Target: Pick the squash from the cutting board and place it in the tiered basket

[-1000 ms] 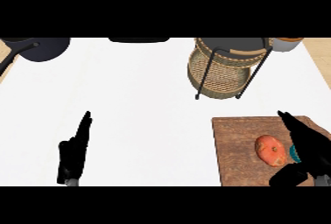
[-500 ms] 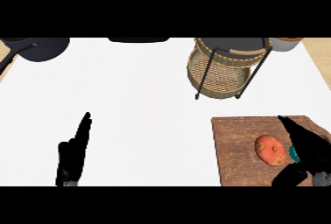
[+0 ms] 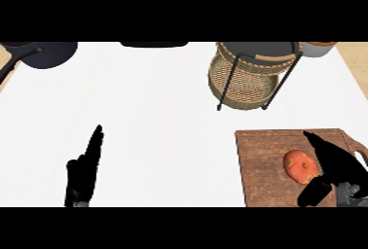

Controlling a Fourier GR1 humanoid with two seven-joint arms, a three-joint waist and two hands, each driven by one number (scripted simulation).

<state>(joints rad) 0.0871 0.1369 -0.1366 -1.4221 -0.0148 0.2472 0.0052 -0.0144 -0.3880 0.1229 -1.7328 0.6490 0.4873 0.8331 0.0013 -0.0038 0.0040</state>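
Orange-red roundish squash near middle of brown wooden cutting board, long axis roughly 12–6. Black right hand nearer: squash at its 9 o'clock, just beside palm. Fingers straight, thumb spread, nothing held. Black left hand rests open, well apart. Wicker tiered basket at squash's 11 o'clock.

Setting: I read a kitchen | white worktop | dark pan far left | wooden cutting board | wicker tiered basket far right

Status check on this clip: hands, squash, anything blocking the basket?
Both open: left hand resting lower left, right hand beside the squash, on its right. Squash lying on the cutting board, not lifted. Nothing between board and tiered basket.
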